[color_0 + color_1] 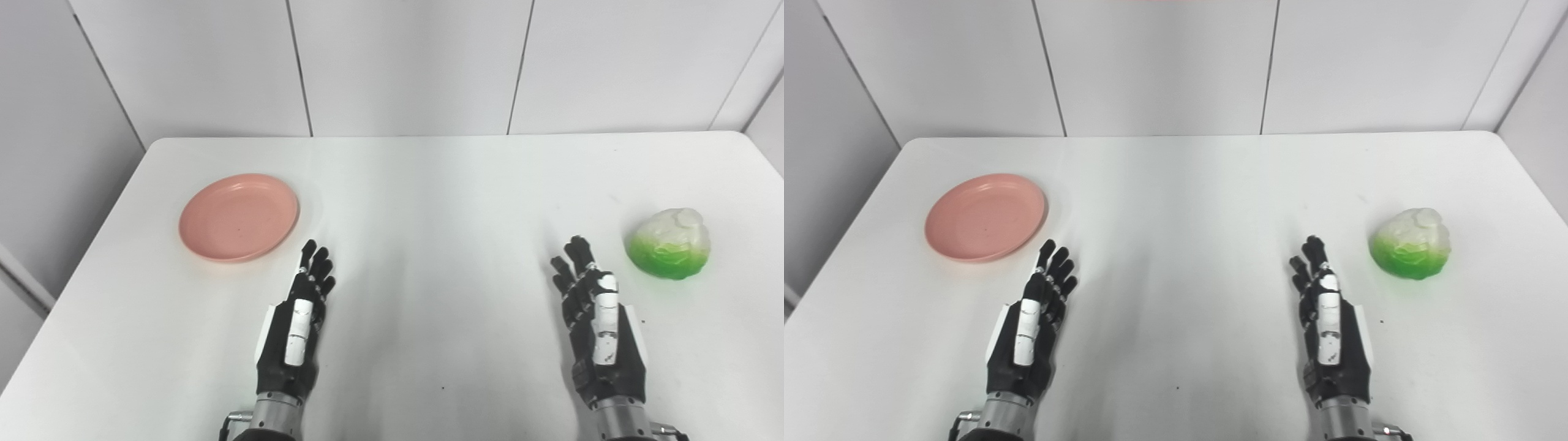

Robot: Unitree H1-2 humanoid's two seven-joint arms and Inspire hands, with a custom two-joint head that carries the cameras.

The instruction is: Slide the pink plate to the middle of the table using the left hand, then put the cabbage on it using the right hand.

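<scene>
A round pink plate (239, 217) lies empty on the left part of the white table (429, 202). A cabbage (670, 243), white on top and bright green below, sits at the right side. My left hand (297, 324) rests low over the table just right of and nearer than the plate, fingers straight and apart, holding nothing. My right hand (597, 321) is in the same pose a little left of and nearer than the cabbage, open and empty. Neither hand touches its object.
Grey wall panels (404, 61) stand behind the table's far edge. The table's left edge runs diagonally close to the plate, and its right edge lies just past the cabbage.
</scene>
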